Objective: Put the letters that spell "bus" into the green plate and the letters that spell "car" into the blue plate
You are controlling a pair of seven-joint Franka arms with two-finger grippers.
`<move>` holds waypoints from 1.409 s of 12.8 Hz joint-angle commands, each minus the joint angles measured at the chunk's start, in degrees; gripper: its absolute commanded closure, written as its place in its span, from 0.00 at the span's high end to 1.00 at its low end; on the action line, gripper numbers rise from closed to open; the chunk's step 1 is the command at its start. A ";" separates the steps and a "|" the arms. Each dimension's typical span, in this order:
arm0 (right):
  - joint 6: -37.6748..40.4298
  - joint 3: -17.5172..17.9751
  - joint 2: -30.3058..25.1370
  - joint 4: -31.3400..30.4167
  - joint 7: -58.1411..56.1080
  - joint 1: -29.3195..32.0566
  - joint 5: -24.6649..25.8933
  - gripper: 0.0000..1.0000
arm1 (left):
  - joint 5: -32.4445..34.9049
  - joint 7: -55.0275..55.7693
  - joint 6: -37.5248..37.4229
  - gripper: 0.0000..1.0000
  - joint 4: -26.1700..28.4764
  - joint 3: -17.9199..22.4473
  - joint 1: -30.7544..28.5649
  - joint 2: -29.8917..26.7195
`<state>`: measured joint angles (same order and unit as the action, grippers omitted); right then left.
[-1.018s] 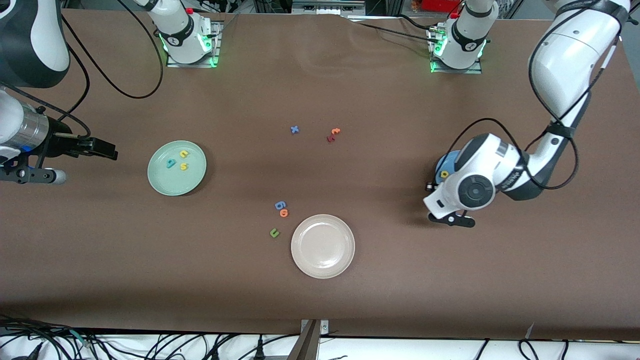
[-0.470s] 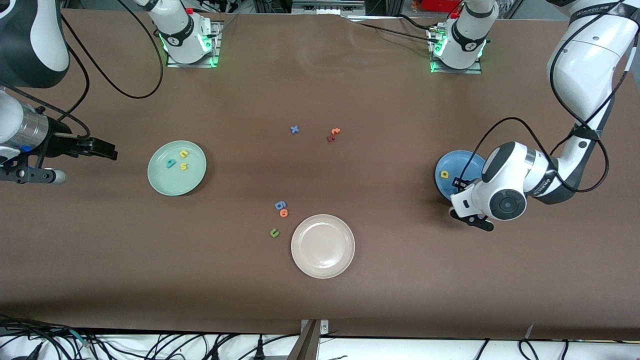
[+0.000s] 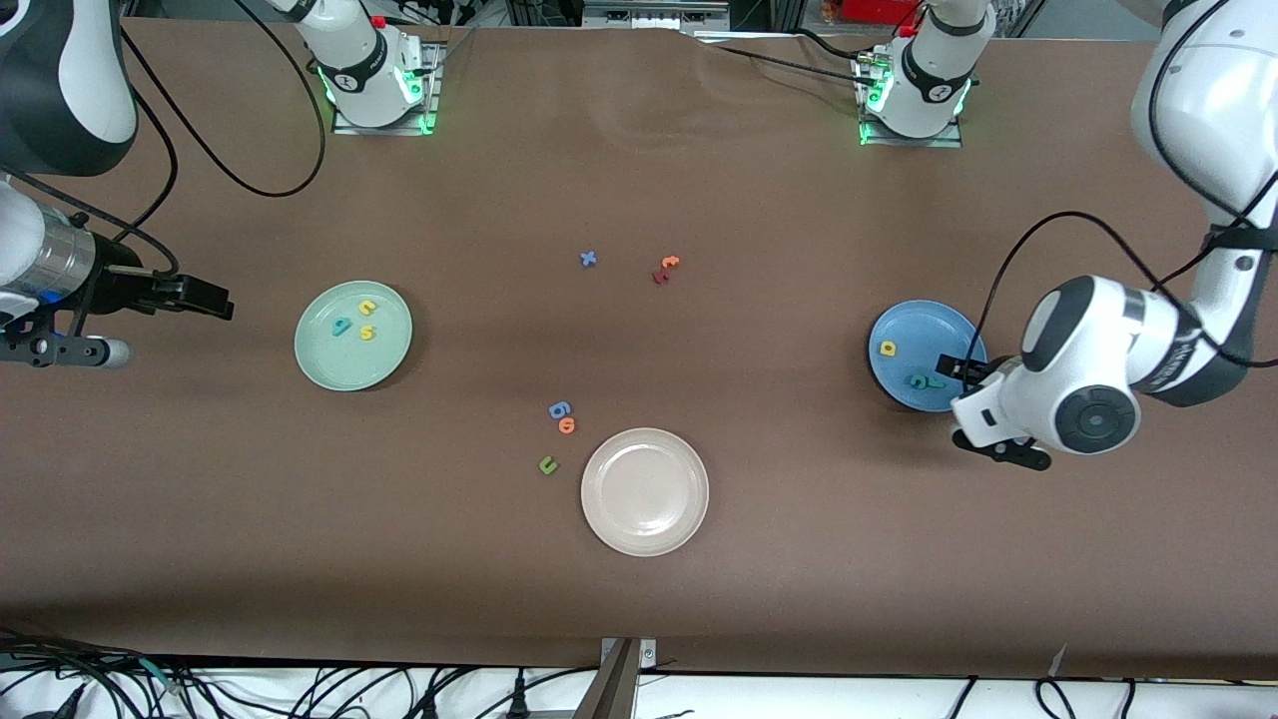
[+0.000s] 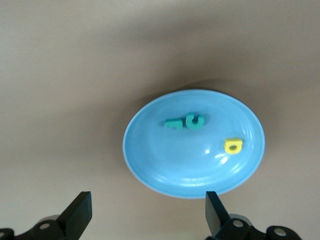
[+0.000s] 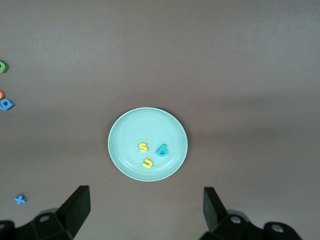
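Both plates filled, both claws wide.
Left claw (image 4: 147,215) beside blue plate (image 3: 904,320); right claw (image 5: 145,212) above green plate (image 3: 329,364).

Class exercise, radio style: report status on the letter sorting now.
Left gripper open by blue plate, which holds c-a-r. Right gripper open, waiting. Green plate holds b-u-s. Nothing obstructing.

Mint green plate (image 3: 352,336), blue plate (image 3: 924,340)
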<state>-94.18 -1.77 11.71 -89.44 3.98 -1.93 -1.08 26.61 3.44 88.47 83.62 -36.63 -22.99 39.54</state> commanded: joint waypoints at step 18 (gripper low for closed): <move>-0.48 0.36 -0.11 0.05 -0.38 0.96 0.02 0.99 | -26.08 -0.10 0.29 1.00 7.61 35.13 23.78 -34.44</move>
<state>-94.25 -1.77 11.78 -89.44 3.96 -1.52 -1.08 2.33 4.17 87.58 89.16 -3.56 -0.35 7.10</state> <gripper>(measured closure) 0.004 0.000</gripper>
